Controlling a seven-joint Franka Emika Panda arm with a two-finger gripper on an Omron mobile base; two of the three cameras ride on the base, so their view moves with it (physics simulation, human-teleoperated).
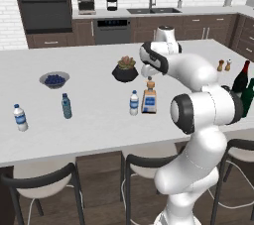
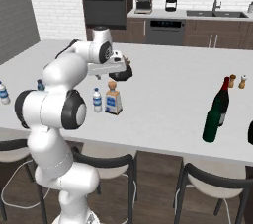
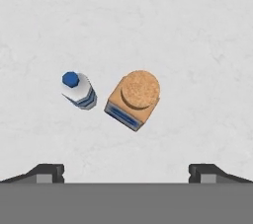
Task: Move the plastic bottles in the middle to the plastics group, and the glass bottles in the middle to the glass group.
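Hand [image 3: 126,171]: fully open, empty, above square stoppered bottle [image 3: 134,98]. Small water bottle [image 3: 79,90] just beside; descending fingers could topple it.

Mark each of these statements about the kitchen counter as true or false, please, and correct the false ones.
1. The end effector is shut on the square bottle. False: its jaws stand open above the square bottle, holding nothing.
2. The small water bottle stands upright beside the square bottle. True.
3. The green wine bottle lies on its side. False: it stands upright, next to the red-necked wine bottle.
4. A bowl of blue fruit sits on the counter. True.
5. The potted plant stands behind the two middle bottles. True.
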